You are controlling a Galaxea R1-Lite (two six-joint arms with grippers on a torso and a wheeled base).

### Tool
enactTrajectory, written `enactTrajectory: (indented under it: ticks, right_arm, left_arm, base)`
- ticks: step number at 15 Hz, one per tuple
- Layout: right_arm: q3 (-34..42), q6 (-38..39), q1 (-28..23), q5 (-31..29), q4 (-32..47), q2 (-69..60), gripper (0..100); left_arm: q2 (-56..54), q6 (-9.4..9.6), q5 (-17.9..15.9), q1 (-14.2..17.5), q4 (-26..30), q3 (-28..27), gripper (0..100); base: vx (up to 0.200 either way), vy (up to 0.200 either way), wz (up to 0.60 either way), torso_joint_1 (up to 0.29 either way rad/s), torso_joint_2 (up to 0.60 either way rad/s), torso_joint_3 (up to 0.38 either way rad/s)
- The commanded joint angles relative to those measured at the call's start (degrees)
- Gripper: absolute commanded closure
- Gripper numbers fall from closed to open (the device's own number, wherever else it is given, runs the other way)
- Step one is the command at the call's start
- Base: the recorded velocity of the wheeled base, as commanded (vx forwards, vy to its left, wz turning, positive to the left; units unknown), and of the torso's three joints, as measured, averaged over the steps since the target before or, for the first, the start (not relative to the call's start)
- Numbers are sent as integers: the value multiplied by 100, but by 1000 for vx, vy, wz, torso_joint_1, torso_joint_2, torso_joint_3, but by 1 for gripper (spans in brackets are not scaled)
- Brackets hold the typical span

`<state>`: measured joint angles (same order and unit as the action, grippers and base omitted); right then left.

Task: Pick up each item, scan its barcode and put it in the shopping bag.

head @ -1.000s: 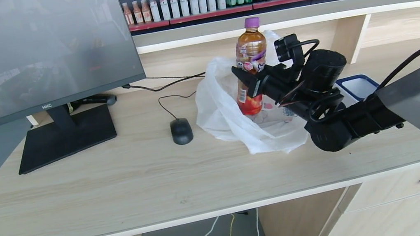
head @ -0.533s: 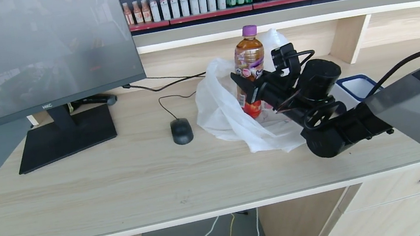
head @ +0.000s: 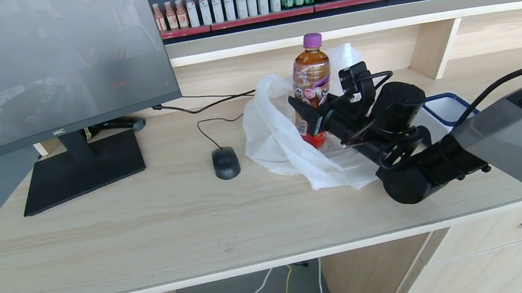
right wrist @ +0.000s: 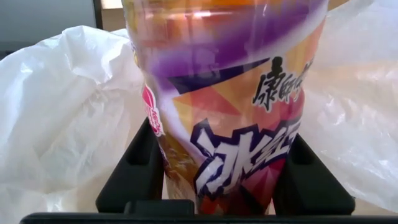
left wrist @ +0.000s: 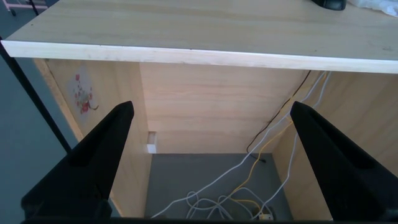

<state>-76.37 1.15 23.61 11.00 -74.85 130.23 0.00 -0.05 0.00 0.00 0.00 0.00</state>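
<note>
Head view: right gripper (head: 312, 114) jaws clamp the upright bottle (head: 311, 77), whose lower part sits inside the shopping bag (head: 280, 138). A mouse (head: 225, 162) lies near the bag's left side and a blue-rimmed tub (head: 447, 105) at its right.
Left wrist view: left gripper (left wrist: 210, 111) jaws stand apart, well away from the bag.
Right wrist view: fingers (right wrist: 140, 168) flank the bottle, with bag film behind.

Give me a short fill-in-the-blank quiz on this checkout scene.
1. The bottle has a ____ cap.
2. The right gripper holds it at the ____ bag.
3. The mouse lies on the bag's ____ side.
4. The left gripper's jaws stand ____.
Missing words: purple, white, left, open.
</note>
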Motion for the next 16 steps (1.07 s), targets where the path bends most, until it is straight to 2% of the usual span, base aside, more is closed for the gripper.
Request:
enactTrajectory:
  ticks: [1,9,10,16]
  right_arm:
    - [26,0,3,-1,14,-15,100]
    - [140,-88,3,8,14,-94,100]
    - [184,-88,3,8,14,-112,0]
    - [246,-27,3,8,-118,-147,0]
  left_arm:
    - [0,-4,0,0,0,0,0]
    - [0,5,0,0,0,0,0]
    - [0,5,0,0,0,0,0]
    - [0,5,0,0,0,0,0]
  base:
    - [0,0,0,0,0,0]
    - [0,0,0,0,0,0]
    - [0,0,0,0,0,0]
    - [0,0,0,0,0,0]
